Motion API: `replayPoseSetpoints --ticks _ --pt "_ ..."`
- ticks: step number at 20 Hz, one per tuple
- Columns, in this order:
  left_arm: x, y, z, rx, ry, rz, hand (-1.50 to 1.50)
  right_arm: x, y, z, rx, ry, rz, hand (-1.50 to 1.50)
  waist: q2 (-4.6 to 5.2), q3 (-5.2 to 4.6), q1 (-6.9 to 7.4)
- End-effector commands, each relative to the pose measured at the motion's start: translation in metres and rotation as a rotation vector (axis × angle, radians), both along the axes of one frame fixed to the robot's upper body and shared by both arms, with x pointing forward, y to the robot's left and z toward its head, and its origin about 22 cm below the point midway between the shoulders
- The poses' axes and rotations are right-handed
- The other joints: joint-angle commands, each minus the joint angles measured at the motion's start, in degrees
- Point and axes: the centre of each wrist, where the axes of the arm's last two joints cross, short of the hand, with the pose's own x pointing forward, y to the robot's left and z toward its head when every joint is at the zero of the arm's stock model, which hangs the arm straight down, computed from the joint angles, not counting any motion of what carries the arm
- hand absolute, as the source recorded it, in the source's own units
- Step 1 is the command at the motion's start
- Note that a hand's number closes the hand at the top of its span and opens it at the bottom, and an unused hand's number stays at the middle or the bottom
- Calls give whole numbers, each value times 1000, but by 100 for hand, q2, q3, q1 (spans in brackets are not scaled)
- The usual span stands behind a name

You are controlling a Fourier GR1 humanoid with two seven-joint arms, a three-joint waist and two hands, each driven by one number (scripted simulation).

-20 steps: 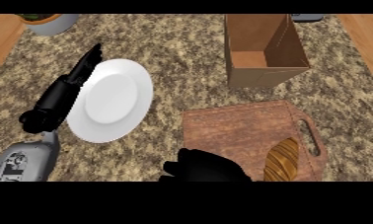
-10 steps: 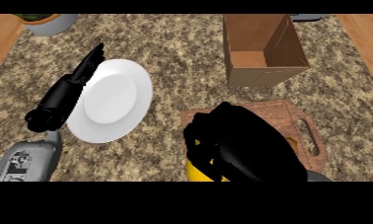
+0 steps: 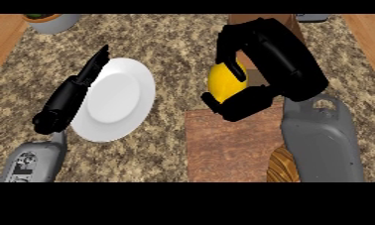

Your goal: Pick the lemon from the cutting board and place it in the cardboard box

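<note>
The left hand [image 3: 70,101] rested with fingers straight beside the white plate [image 3: 117,97]. The right hand [image 3: 267,68] curled round the lemon [image 3: 225,81], above the cutting board [image 3: 230,144]; it hid most of the cardboard box [image 3: 242,19], so a blind release risked missing.

Light falls evenly and fairly bright over the speckled counter [image 3: 168,35], with no strong glare anywhere. The white plate [image 3: 117,97] shows only soft grey shading across its face, and the lemon [image 3: 225,81] is lit brightly on its upper side. The black right robot hand [image 3: 271,65] reads nearly flat, with faint highlights.
</note>
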Motion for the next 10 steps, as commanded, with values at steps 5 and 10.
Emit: replayPoseSetpoints --ticks 5,10 --pt "5 1 -2 -10 -2 -14 0 74 -35 -2 -251 50 -88 150 35 -1 84" --pt "-3 -5 -3 -9 2 -23 0 106 -56 -20 -426 251 -89 150 52 0 176"
